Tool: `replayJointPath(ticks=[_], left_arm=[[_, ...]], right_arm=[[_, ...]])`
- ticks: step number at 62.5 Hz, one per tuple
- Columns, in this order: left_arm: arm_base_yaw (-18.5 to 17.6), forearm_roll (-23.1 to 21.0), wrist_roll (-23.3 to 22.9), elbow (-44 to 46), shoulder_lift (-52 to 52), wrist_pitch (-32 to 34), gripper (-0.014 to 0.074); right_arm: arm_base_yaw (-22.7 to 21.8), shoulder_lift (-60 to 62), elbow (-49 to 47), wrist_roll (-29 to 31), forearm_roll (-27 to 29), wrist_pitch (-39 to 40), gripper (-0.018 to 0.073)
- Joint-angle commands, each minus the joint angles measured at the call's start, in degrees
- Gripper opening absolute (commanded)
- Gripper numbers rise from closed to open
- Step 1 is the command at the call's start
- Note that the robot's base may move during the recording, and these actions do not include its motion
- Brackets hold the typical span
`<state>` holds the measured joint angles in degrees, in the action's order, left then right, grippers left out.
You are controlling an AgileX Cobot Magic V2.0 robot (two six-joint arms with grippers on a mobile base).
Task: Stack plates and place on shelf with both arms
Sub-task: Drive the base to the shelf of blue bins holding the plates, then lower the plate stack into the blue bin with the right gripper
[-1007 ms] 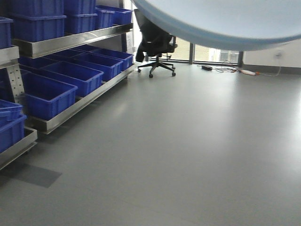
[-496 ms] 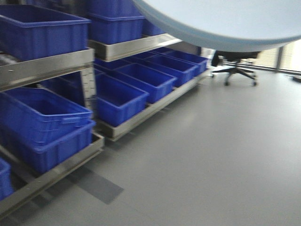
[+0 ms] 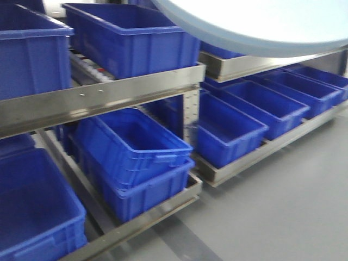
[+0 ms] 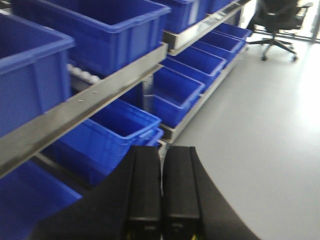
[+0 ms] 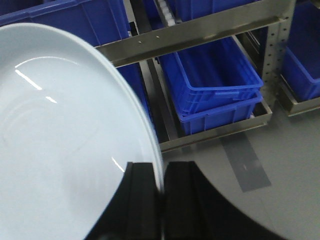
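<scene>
A pale bluish-white plate point(image 5: 65, 135) fills the left of the right wrist view, and my right gripper point(image 5: 161, 167) is shut on its rim. I cannot tell whether one plate or two are in that grip. Its underside point(image 3: 255, 27) hangs across the top of the front view, above the rack. The shelf's brushed steel front rail point(image 3: 109, 98) runs across the left of the front view and shows as a rail point(image 4: 90, 100) in the left wrist view and a rail point(image 5: 200, 27) in the right wrist view. My left gripper point(image 4: 161, 150) is shut, holding nothing, above the floor beside the rack.
Blue plastic crates point(image 3: 136, 157) fill every rack level, above and below the rail. Grey floor point(image 3: 293, 206) spreads to the right. A black office chair point(image 4: 277, 20) stands far back. A dark floor patch point(image 5: 245, 160) lies in front of the rack's bottom edge.
The view has swung left: the rack and crates now fill the front view and the chair has left it. The plate keeps its place at the top of that view.
</scene>
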<state>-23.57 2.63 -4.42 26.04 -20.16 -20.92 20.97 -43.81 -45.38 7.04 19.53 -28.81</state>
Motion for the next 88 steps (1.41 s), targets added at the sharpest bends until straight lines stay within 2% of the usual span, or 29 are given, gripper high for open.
replayJointPath(ticks=[1, 51, 88], left_arm=[[-0.2, -0.3, -0.5, 1.6, -0.7, 5.1, 0.0084], [-0.2, -0.3, -0.5, 1.6, -0.7, 5.1, 0.0084], [-0.2, -0.3, -0.5, 1.6, -0.7, 5.1, 0.0084]], right_arm=[[0.0, 0.6, -1.8, 0.4, 1.0, 5.5, 0.0056], [0.0, 0.5, -1.8, 0.4, 1.0, 5.6, 0.0056], [0.0, -9.0, -1.8, 0.4, 1.0, 5.6, 0.0056]])
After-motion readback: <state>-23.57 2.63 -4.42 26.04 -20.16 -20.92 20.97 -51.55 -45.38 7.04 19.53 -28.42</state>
